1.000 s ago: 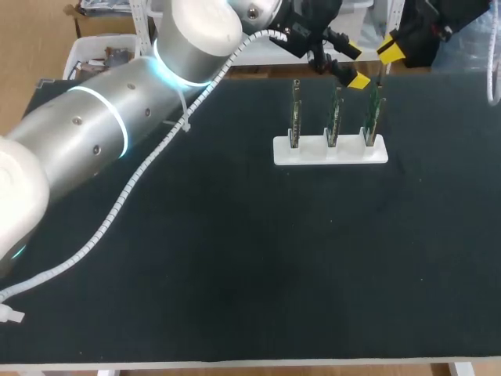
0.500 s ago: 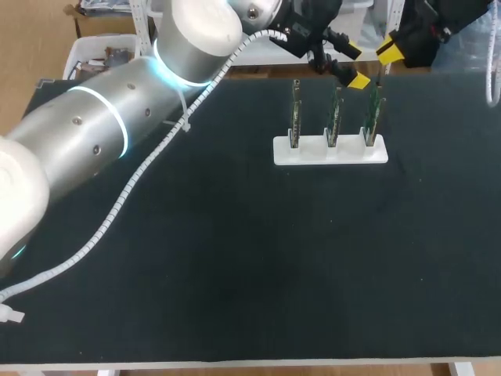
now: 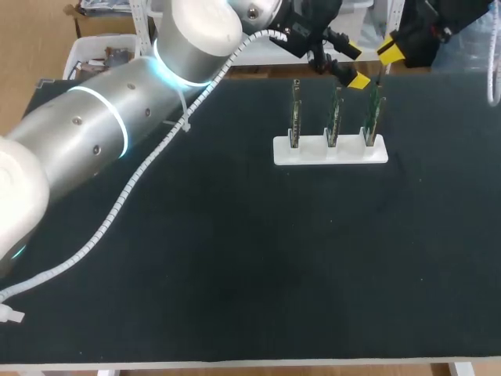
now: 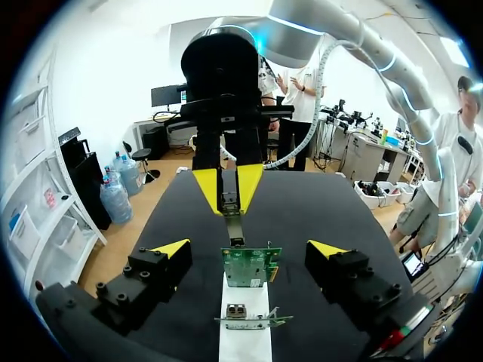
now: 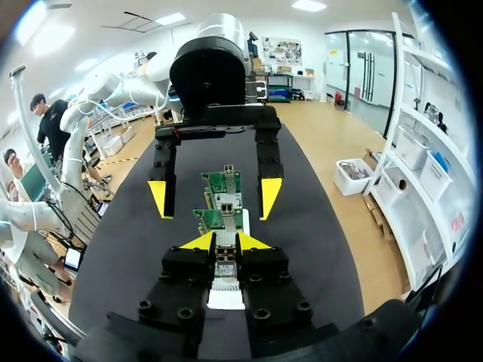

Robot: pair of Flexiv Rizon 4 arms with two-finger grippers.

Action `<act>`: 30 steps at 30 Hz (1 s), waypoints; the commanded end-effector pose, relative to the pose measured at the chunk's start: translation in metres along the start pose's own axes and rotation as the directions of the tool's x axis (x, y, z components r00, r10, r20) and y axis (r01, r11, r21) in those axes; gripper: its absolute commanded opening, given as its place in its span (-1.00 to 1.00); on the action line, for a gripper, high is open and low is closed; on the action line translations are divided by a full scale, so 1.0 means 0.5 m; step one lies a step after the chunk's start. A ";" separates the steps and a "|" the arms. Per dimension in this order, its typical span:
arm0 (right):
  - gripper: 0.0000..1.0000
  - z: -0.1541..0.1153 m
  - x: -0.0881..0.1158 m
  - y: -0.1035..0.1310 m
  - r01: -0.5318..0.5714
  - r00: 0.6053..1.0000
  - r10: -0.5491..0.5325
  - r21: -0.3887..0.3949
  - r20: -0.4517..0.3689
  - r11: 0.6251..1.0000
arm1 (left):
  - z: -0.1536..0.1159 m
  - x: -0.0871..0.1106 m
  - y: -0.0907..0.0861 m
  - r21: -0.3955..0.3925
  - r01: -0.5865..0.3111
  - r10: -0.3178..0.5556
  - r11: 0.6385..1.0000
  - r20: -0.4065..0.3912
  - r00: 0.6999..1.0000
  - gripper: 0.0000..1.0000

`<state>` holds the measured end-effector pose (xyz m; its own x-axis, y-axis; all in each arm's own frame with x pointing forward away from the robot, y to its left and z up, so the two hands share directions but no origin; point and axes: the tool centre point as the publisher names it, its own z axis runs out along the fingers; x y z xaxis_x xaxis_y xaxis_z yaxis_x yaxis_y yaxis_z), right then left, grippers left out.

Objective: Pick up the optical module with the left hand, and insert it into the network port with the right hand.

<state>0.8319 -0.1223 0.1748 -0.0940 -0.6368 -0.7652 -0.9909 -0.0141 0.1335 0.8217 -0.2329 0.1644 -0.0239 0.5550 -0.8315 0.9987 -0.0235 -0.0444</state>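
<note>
While the right gripper (image 5: 226,242) clamps the optical module (image 5: 225,275), the left gripper (image 4: 249,248) gapes — wide.

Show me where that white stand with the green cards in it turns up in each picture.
Head view: the white stand sits on the black table, far right of middle.
Left wrist view: it runs under the left gripper, between its open fingers.
Right wrist view: it peeks out under the right gripper, shut on the optical module.
Shared landmark: the green boards standing upright in it.
</note>
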 end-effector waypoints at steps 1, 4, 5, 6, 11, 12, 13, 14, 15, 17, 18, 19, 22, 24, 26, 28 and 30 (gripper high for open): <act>-1.00 -0.005 0.001 -0.015 -0.005 1.000 0.005 -0.088 -0.001 0.996 | 0.005 -0.005 0.020 0.367 0.000 0.002 0.930 -0.006 1.000 1.00; -1.00 -0.002 0.001 -0.013 -0.007 1.000 0.007 -0.091 0.000 0.996 | 0.005 -0.005 0.020 0.367 0.000 0.002 0.930 -0.006 1.000 1.00; -1.00 0.000 0.001 -0.012 -0.008 1.000 0.008 -0.092 0.000 0.996 | 0.005 -0.005 0.020 0.367 0.000 0.002 0.930 -0.006 1.000 1.00; -1.00 0.001 0.000 -0.010 -0.008 1.000 0.008 -0.094 0.001 0.996 | 0.005 -0.005 0.020 0.367 0.000 0.002 0.930 -0.006 1.000 1.00; -1.00 0.005 -0.001 -0.009 -0.007 1.000 0.007 -0.100 0.002 0.995 | 0.005 -0.005 0.020 0.367 0.000 0.002 0.930 -0.006 1.000 1.00; -1.00 0.005 -0.001 -0.009 -0.007 1.000 0.007 -0.101 0.002 0.995 | 0.005 -0.005 0.020 0.367 0.000 0.002 0.930 -0.006 1.000 1.00; -1.00 0.005 -0.001 -0.008 -0.006 1.000 0.007 -0.102 0.001 0.995 | 0.005 -0.005 0.020 0.367 0.000 0.002 0.930 -0.006 1.000 1.00; -1.00 0.006 -0.001 -0.007 -0.006 1.000 0.006 -0.103 0.000 0.995 | 0.005 -0.005 0.020 0.367 0.000 0.002 0.930 -0.006 1.000 1.00; -1.00 0.007 0.000 -0.005 -0.006 1.000 0.006 -0.105 -0.002 0.994 | 0.005 -0.005 0.020 0.367 0.000 0.002 0.930 -0.006 1.000 1.00; -1.00 0.008 0.001 -0.002 -0.005 1.000 0.005 -0.107 -0.005 0.994 | 0.005 -0.005 0.020 0.367 0.000 0.002 0.930 -0.006 1.000 1.00; -1.00 0.008 0.001 -0.001 -0.006 1.000 0.005 -0.108 -0.005 0.994 | 0.005 -0.005 0.020 0.367 0.000 0.002 0.930 -0.006 1.000 1.00; -1.00 0.008 0.002 -0.001 -0.006 1.000 0.006 -0.108 -0.005 0.994 | 0.005 -0.005 0.020 0.367 0.000 0.002 0.930 -0.006 1.000 1.00; -1.00 0.007 0.004 0.001 -0.009 1.000 0.008 -0.108 -0.006 0.994 | 0.005 -0.005 0.020 0.367 0.000 0.002 0.930 -0.006 1.000 1.00; -1.00 0.007 0.006 0.001 -0.011 1.000 0.010 -0.108 -0.007 0.994 | 0.005 -0.005 0.020 0.367 0.000 0.002 0.930 -0.006 1.000 1.00; -1.00 0.008 0.008 0.001 -0.012 1.000 0.012 -0.108 -0.009 0.994 | 0.005 -0.005 0.020 0.367 0.000 0.002 0.930 -0.006 1.000 1.00; -1.00 0.008 0.008 0.001 -0.013 1.000 0.012 -0.108 -0.009 0.994 | 0.005 -0.005 0.020 0.367 0.000 0.002 0.930 -0.006 1.000 1.00; -1.00 0.008 0.008 0.002 -0.012 1.000 0.011 -0.106 -0.009 0.994 | 0.005 -0.005 0.020 0.367 0.000 0.002 0.930 -0.006 1.000 1.00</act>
<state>0.8240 -0.1212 0.1706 -0.1038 -0.6430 -0.7588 -0.9871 -0.0266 0.1576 0.8217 -0.2329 0.1644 -0.0239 0.5550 -0.8315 0.9987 -0.0234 -0.0444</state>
